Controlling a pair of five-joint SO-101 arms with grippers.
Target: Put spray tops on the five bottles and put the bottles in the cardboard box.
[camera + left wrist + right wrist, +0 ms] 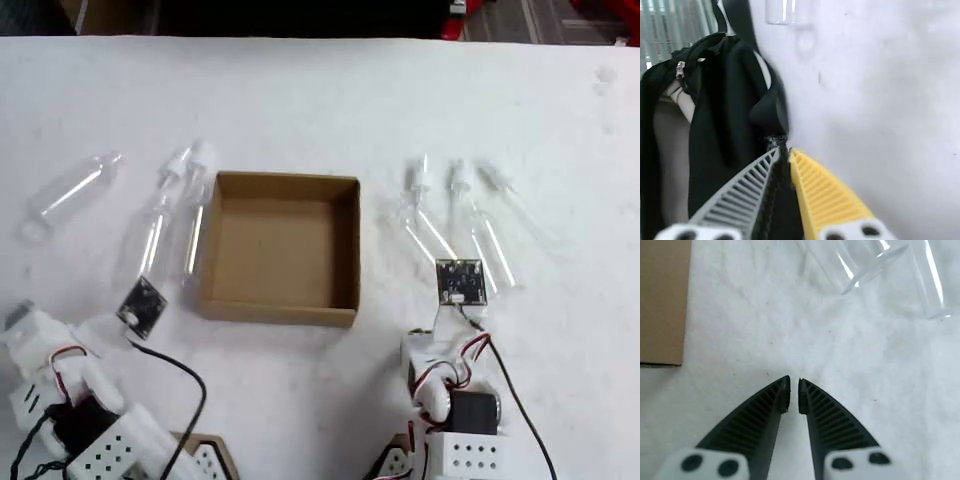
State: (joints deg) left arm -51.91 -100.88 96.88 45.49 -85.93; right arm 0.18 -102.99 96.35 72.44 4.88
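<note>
**A:** What sits nearest, at the front edge of the counter (pixel 320 90)?

**B:** Both arms. The left arm (pixel 70 410) is at the near left corner. The right arm (pixel 445 395) is right of the middle.

**A:** And the tools?

**B:** The left tool (pixel 784 150) is clenched. Its grey finger (pixel 740 195) and yellow finger (pixel 825 195) nearly meet at the tips with black fabric showing between them. Beyond it are white counter and a black bag (pixel 715 100) off the counter's edge. The right tool (pixel 794 390) is drawn almost together, with a slim gap between its black fingertips. It grasps nothing and hangs over bare counter.

**A:** What comes next, going farther out?

**B:** The cardboard box (pixel 275 313). It stands open and upright in the middle of the counter, just beyond the arms and between them. One of its corners is near the right tool.

**A:** Where are the bottles?

**B:** All of them lie on their sides on the counter, outside the box. Two are just left of it, side by side: the inner left bottle (pixel 193 235) and the outer left bottle (pixel 160 225). Each has a white spray top at its far end. Farther left, well apart from those, is a lone bottle (pixel 65 195) lying at a slant. I cannot tell whether it has a top.

**A:** And right of the box?

**B:** Three clear pieces fan out there. The first right bottle (pixel 428 228) and the second right bottle (pixel 487 240) have white tops at their far ends. Their bases lie just ahead of the right tool. The third piece (pixel 520 210) is too faint to make out.
</note>
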